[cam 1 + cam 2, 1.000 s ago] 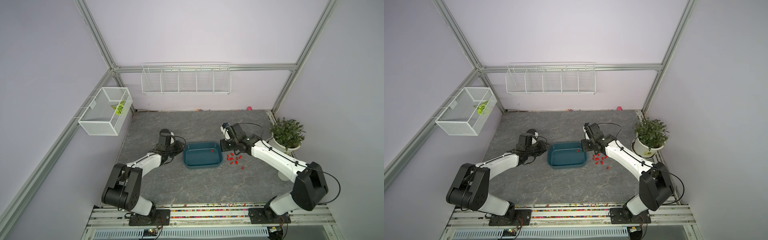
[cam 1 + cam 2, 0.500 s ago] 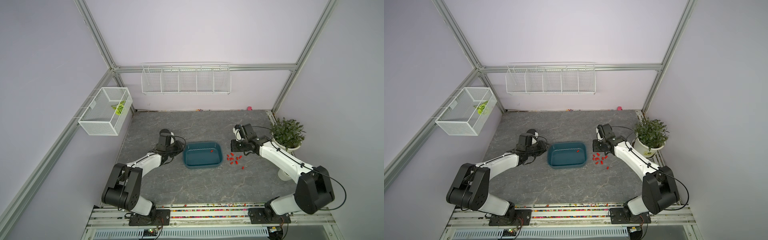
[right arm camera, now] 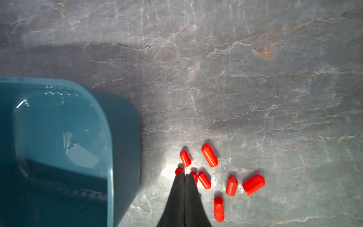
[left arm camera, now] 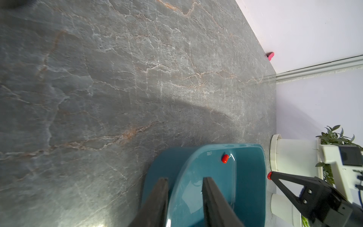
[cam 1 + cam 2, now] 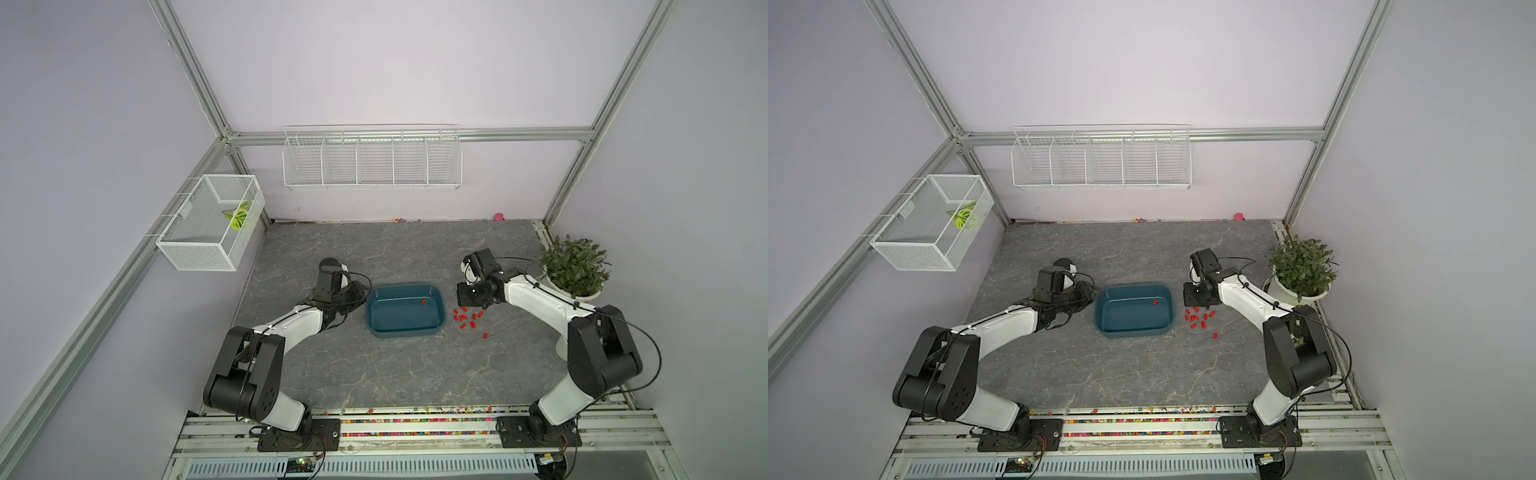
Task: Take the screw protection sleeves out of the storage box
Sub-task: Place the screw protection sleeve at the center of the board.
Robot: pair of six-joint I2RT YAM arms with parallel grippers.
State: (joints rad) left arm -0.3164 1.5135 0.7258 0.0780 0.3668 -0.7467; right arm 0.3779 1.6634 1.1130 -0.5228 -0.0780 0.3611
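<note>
Grip on storage box (image 5: 395,321): left gripper (image 4: 185,179) clamped across end wall, one finger inside, one outside. One screw protection sleeve (image 4: 225,158) lying inside box, toward far right corner. Other sleeves (image 5: 468,318) scattered on tabletop (image 5: 374,257), just right of box. Fingers of right gripper (image 3: 184,175) pressed together, tips low over pile; sleeve pinched or not, cannot tell.

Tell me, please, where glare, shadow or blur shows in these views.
Right wrist view: white glare on the table beside the shut right gripper and the sleeves; a bright reflection on the box floor. Left wrist view: glare on the table near the left gripper, a curved shadow beyond the box. Both top views: even, soft light.
</note>
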